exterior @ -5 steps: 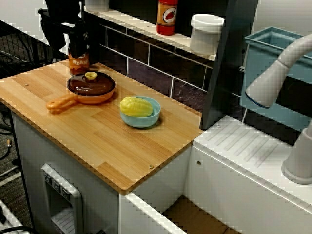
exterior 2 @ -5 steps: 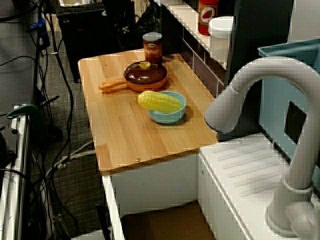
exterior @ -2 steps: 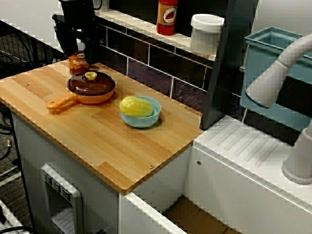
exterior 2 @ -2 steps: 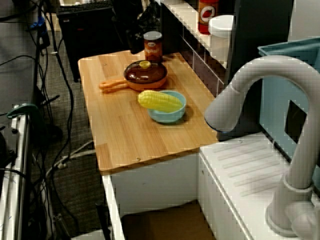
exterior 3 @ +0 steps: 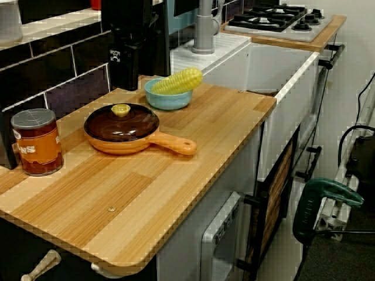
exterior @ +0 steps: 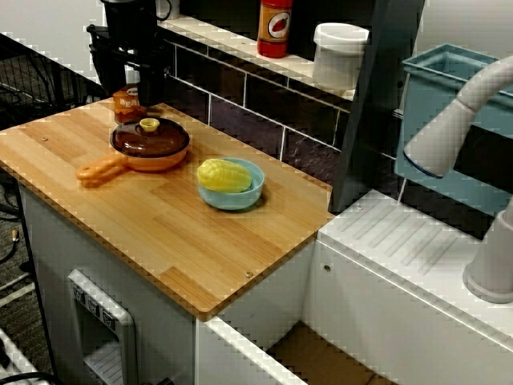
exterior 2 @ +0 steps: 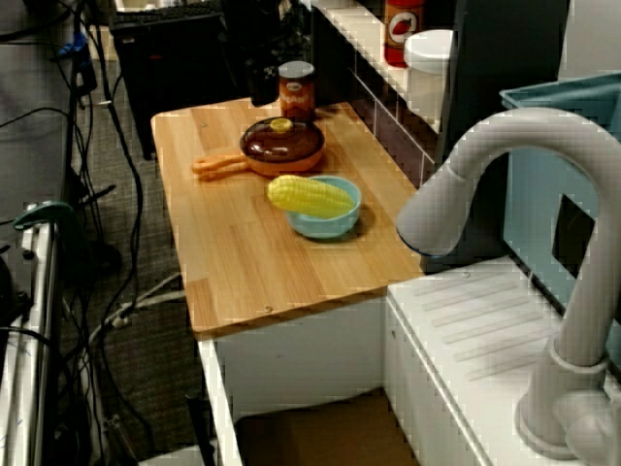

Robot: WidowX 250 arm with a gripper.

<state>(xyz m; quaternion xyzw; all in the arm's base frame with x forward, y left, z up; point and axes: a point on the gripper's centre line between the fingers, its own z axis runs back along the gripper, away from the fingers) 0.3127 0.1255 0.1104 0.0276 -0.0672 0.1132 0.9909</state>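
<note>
Jaws spread wide, holding nothing, above one lidded orange pan, one brown can beside it at the far left corner of the desk, one blue bowl holding one corn cob further right, one red bottle on the shelf

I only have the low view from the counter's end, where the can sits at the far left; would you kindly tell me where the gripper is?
Observer: In the view from above, the gripper is over the lidded pan, fingers spread with gaps showing, not clamped.
Operator: Thank you. What stands higher up on the wall side, beyond my frame?
Observer: A shelf carrying a red bottle and, to its right, a white lidded container.
Operator: And the tap's shape?
Observer: In the view from the sink side, the tap rises in a high arch, its mouth pointing down.
</note>
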